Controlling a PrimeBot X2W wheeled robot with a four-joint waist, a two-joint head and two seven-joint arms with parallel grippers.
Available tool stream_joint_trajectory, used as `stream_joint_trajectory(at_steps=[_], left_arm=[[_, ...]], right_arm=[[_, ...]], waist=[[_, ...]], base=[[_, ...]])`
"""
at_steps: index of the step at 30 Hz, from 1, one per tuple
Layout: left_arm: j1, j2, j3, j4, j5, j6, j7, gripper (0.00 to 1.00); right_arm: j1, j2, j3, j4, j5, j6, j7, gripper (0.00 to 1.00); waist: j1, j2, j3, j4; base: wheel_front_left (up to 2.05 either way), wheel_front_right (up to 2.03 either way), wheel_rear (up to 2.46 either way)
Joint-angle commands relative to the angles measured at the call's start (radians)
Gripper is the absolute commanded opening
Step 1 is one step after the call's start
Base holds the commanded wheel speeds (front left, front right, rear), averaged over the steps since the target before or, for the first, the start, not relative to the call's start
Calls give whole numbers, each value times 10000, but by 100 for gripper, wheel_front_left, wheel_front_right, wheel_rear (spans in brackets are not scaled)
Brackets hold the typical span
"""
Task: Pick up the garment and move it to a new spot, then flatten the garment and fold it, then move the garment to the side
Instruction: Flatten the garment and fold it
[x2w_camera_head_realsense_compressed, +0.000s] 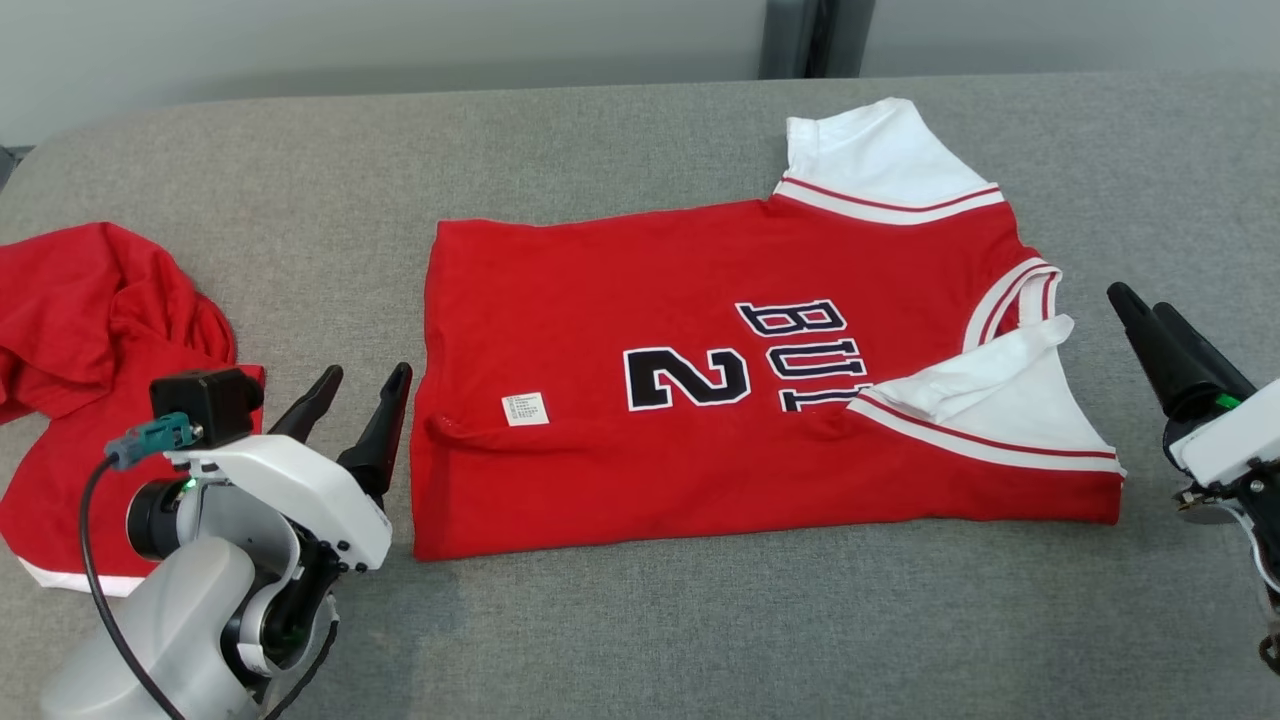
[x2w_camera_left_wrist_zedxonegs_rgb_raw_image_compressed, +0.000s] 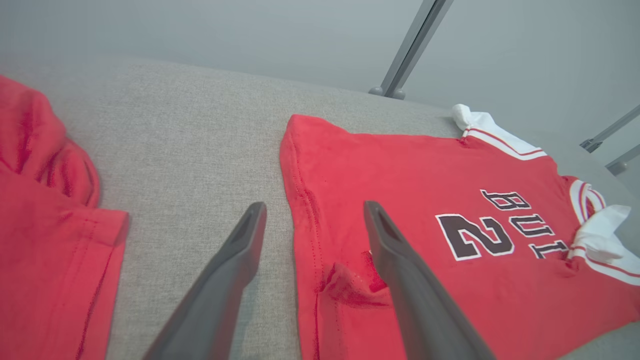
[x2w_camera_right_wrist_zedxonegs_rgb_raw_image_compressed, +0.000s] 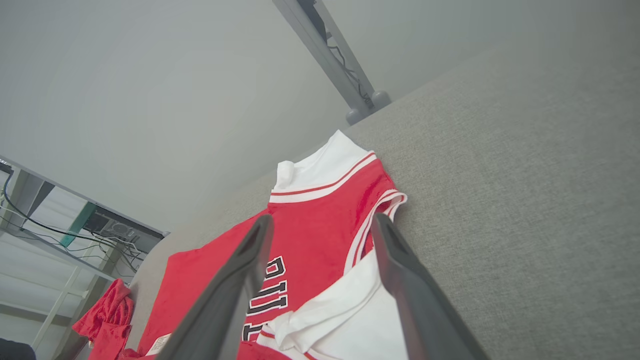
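Note:
The garment is a red jersey with white sleeves and a black "2", lying folded over lengthwise on the grey table. My left gripper stands open beside the jersey's left hem, with nothing between its fingers. In the left wrist view the left gripper straddles the hem edge of the garment. My right gripper is open just right of the folded white sleeve, apart from it. From the right wrist, the right gripper hangs to the right of the collar end of the garment.
A second red garment lies crumpled at the table's left edge, behind my left arm. A grey post stands beyond the table's far edge. Bare cloth stretches in front of the jersey and to its right.

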Motion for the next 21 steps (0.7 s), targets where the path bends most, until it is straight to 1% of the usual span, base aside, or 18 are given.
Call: stream_joint_trajectory(at_steps=[1,2,3,5,6,8,12,16,21], left_arm=[[176,-76,109,44,66,84,-308,100],[261,-142,178,48,67,128,-541,100],[429,-284,240,30,106,98,-956,100],[625,-386,250,80,164,110,-1287,100],[810,-523,265,184,302,216,-1563,100],[1042,-753,363,275,346,249,-1762,100],[1442,-1295,721,319,732,-43,-1991,100],[1973,-1840,1645,190,1913,-63,-2006,100],[2834,-2483,3107,-219,3385,-414,-2011,100]], right_arm=[[256,6,109,-159,-114,4,-380,100],[399,-5,197,-279,-212,4,-652,100],[691,-34,354,-458,-427,4,-1211,100],[997,-63,550,-615,-791,4,-1760,100],[1314,-12,749,-720,-1049,4,-2287,100],[1605,99,843,-738,-1254,4,-2752,100],[2102,327,926,-866,-1193,4,-3685,100],[2529,181,1178,-879,-1721,4,-4735,100],[2842,140,1407,-771,-2323,4,-5541,100]], waist=[[0,0,-196,-97],[0,0,-263,-128],[0,0,-388,-180],[0,0,-509,-230],[0,0,-628,-279],[0,0,-753,-326],[0,0,-968,-352],[0,0,-1149,-401],[0,0,-1307,-440]], base=[[0,0,0],[0,0,0],[0,0,0],[0,0,0],[0,0,0],[0,0,0],[0,0,0],[0,0,0],[0,0,0]])
